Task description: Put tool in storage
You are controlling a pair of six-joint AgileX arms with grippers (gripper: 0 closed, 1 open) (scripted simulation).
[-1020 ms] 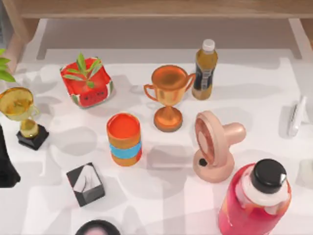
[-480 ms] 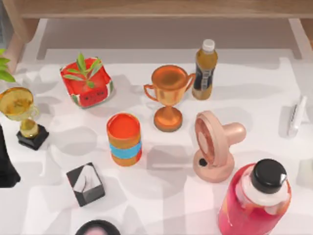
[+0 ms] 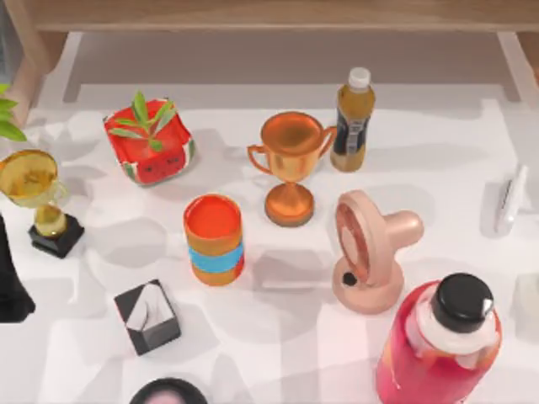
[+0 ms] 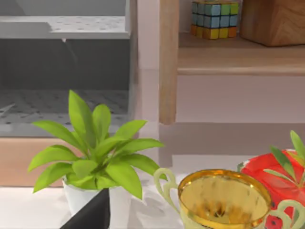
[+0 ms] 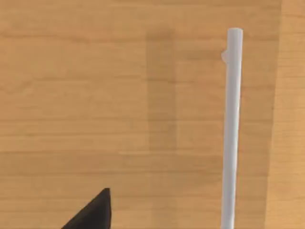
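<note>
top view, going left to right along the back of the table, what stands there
red watermelon-patterned planter with green leaves → copper-coloured trophy cup → amber bottle with white cap → slim white-and-grey tool bar by the right edge

The left arm is a plain matte black mass beside the gold trophy; each wrist view shows one black, pointed wedge.

White glossy tabletop, soft mottled shadows across it. Behind tabletop: light wooden shelf unit; its upright wooden post beside grey perforated metal rack. Wood-grain panel evenly lit, faint vertical shadow band.
</note>
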